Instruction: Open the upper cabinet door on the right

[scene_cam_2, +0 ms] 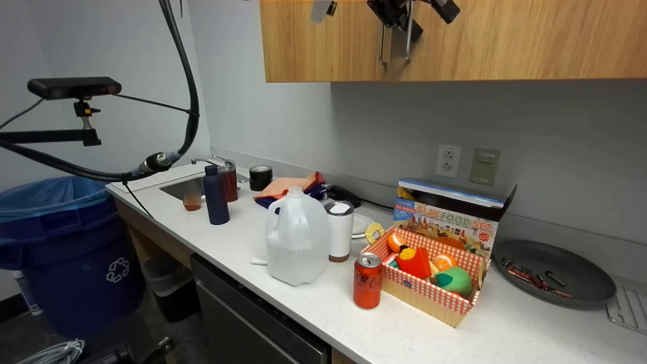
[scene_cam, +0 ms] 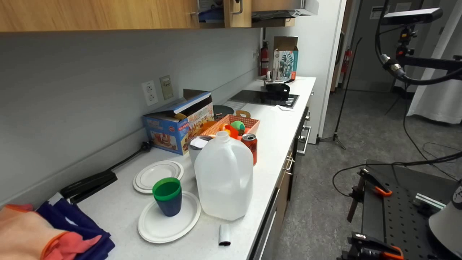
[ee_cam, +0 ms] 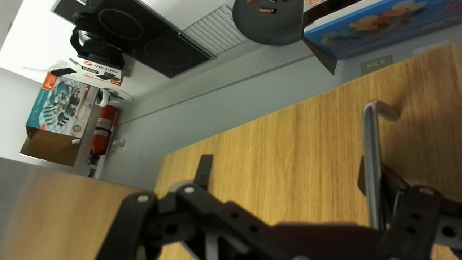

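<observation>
Reader: Which lettering was legible?

Author: In an exterior view, the multicoloured, food-printed cardboard box (scene_cam_2: 450, 217) read "PLAY FOOD SET". The small white carton (ee_cam: 97, 74) with red-and-black print read "VELCRO" in the wrist view. Script on the red metal can (scene_cam_2: 367, 285) was too small to read with certainty.

Reader: What did single views supply?

Author: The dark-blue plastic bin (scene_cam_2: 76, 273), marked with a white recycling symbol, appeared in an exterior view alone. Likewise in an exterior view alone, a gap in the wooden upper cabinets (scene_cam: 90, 14) exposed dark-blue contents (scene_cam: 211, 15).

Reader: How was the flat light-brown wood-veneer upper cabinet door (scene_cam_2: 520, 40) placed?

Author: It hung above the white counter (scene_cam_2: 530, 338), right of the matching door (scene_cam_2: 323, 45), ajar with its handle edge outward. Its slim silver handle (ee_cam: 371, 155), near the lower corner, stood vertical in an exterior view. The door's own long axis could not be told, its upper part being out of frame.

Reader: And the black two-fingered gripper (ee_cam: 283, 168)?

Author: Spread wide; one finger passed behind the handle, the other lay well apart from it.
</observation>
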{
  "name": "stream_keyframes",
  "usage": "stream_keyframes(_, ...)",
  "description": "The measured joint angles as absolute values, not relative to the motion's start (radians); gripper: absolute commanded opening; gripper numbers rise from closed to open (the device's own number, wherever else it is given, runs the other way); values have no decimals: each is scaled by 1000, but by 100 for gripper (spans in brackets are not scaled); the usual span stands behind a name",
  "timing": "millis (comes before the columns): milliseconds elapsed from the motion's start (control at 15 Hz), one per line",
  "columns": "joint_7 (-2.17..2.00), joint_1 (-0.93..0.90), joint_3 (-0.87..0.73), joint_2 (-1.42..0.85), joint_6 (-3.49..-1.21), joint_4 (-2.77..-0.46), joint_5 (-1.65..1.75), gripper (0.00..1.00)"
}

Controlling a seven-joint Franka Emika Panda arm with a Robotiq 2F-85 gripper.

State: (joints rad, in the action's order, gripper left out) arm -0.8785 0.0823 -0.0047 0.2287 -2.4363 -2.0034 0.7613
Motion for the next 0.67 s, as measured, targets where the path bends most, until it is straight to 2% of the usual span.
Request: stream_keyframes(667,-914,111,-5,289,-2513,-2088,828,100)
